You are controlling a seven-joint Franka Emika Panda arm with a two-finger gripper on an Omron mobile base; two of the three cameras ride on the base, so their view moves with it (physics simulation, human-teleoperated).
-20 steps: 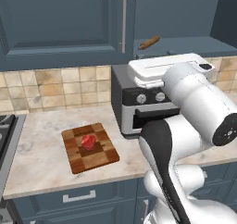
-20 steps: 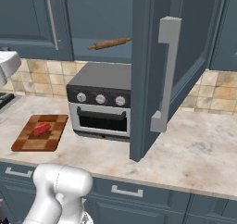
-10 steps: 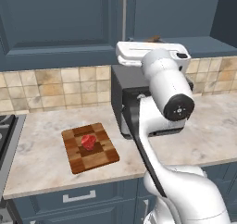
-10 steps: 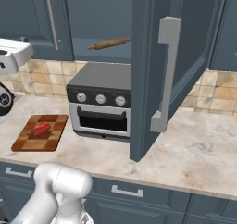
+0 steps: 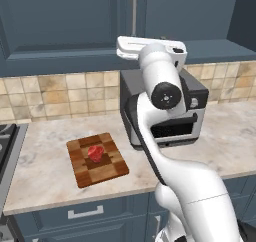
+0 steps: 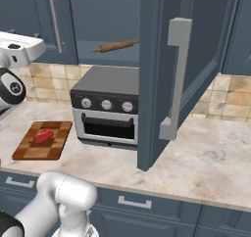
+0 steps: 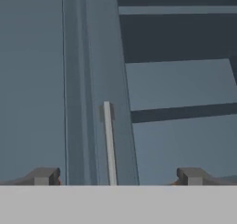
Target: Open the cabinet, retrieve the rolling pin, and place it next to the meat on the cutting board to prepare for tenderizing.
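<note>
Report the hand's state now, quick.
Hand: open, fingers spread wide, holding nothing, facing the cabinet door by its handle.

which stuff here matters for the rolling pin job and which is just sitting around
For the job:
- cabinet, door swung open
- rolling pin on its shelf
- meat
- cutting board under the meat
- gripper, open, empty

Just there:
- toaster oven on the counter
- drawers below
- tiled wall
</note>
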